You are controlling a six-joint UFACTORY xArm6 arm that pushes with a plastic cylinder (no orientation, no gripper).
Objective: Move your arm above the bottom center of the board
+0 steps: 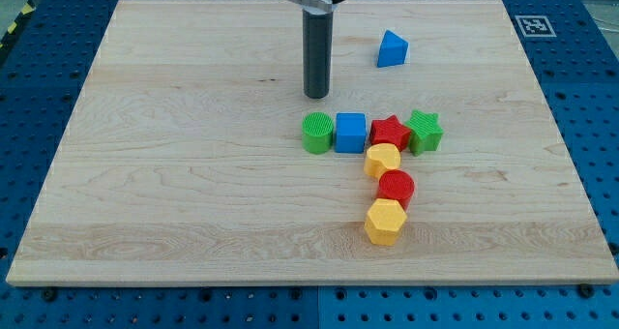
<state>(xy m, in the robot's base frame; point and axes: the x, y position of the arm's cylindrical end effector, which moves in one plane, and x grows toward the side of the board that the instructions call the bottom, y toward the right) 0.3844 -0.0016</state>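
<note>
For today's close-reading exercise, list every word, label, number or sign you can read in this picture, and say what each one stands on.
No readable words, letters or numbers show anywhere.
The only sign is a black-and-white square marker at the wooden board's top right corner in the view: a coded pattern, not text.
The blocks, such as the blue cube and the red star, carry no labels.
My tip and its rod are unmarked.

the straight dark rod hangs upright from the view's top centre, my tip pointing down.
</note>
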